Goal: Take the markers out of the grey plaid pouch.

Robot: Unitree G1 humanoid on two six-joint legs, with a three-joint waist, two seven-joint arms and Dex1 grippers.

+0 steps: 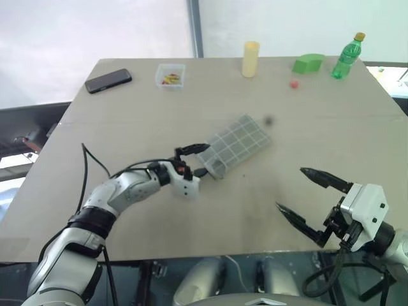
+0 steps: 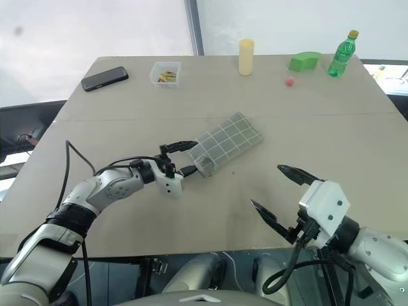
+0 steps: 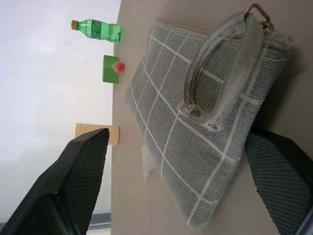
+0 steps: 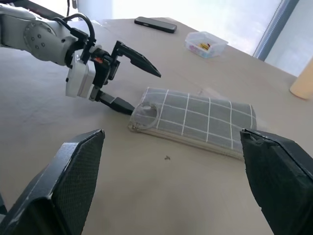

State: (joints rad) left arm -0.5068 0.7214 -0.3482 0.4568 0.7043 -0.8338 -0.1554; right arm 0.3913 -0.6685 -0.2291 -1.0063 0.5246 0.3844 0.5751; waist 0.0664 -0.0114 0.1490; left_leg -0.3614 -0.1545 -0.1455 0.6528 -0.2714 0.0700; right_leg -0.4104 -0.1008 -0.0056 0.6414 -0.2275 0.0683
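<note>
The grey plaid pouch (image 1: 237,145) is lying flat near the middle of the tan counter (image 1: 146,108), a soft woven rectangle crossed by pale grid lines, angled so its near short end is pointing at the left gripper (image 1: 198,159). That gripper's jaws are standing released, one black finger above the pouch's near end and the other low beside it at counter level; whether either is touching the fabric is hard to tell. The right gripper (image 1: 305,198) is hovering well apart from the pouch, toward the near counter edge, its jaws also spread wide and holding nothing.

The left wrist view is showing what the head views are not: a stiff, translucent grey loop handle (image 3: 220,73) lying curved across the pouch's end, fastened to a small metal ring (image 3: 259,13), and the coarse weave of the cloth. The right wrist view is showing a paler, yellowish seam along the pouch's long edge. No marker is sticking out of the pouch.

Beyond the pouch, along the far edge, are sitting a glossy black phone (image 1: 108,80), a small clear box (image 1: 170,75) with coloured bits too small to identify, a pale yellow cylinder (image 1: 250,58), a green block (image 1: 308,62), a tiny red ball (image 1: 294,83) and a green plastic bottle (image 1: 347,58).
</note>
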